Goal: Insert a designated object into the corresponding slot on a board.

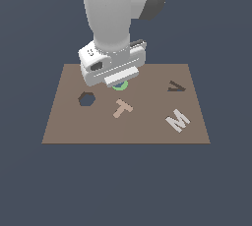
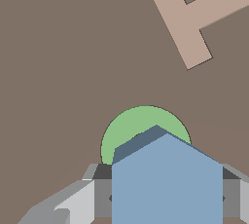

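The end effector [image 1: 119,79] is clamped on the small light-blue hexagonal block [image 2: 167,181], above the green ring [image 1: 120,86] at upper centre of the flat brown board [image 1: 74,127]. The dark hexagon slot [image 1: 86,99] sits centre-left, unfilled. The other readable shapes are a tan T [image 1: 122,108], a pale M [image 1: 177,120] and a dark V cut-out [image 1: 175,86].

The single white arm is seen reaching down from the top of the exterior view, its wrist held close above the surface below. The gripper [image 1: 119,79] is pointed straight downward. In the wrist view, the grey fingers [image 2: 80,201] are shown pressed against opposite flat sides of the light-blue hexagonal block [image 2: 168,184], which is clamped between them and carried off the surface.
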Robot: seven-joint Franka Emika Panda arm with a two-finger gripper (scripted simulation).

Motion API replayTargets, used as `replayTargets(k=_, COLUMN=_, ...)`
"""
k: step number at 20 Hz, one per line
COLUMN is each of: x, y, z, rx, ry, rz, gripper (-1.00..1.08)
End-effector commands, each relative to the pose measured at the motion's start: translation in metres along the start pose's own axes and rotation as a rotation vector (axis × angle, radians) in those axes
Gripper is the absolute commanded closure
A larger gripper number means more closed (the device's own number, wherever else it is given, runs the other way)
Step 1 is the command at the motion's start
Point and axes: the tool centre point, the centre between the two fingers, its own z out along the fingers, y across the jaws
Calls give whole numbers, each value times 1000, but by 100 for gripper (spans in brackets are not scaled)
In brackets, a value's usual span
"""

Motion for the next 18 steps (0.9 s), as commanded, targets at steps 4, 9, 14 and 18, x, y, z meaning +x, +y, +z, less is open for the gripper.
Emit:
replayTargets(k=4, x=-7, y=22, z=-1, rx=-1, ry=0, rz=-186, gripper=108)
replayTargets(k=9, x=-10, y=43, z=-2, rx=-1, ry=0, rz=-354, gripper=108)
replayTargets(k=14, x=-9, y=65, z=-3, rx=-1, ry=0, rz=-524, gripper=108)
replayTargets(k=18, x=-6, y=81, z=-3, rx=-1, ry=0, rz=-653, gripper=108)
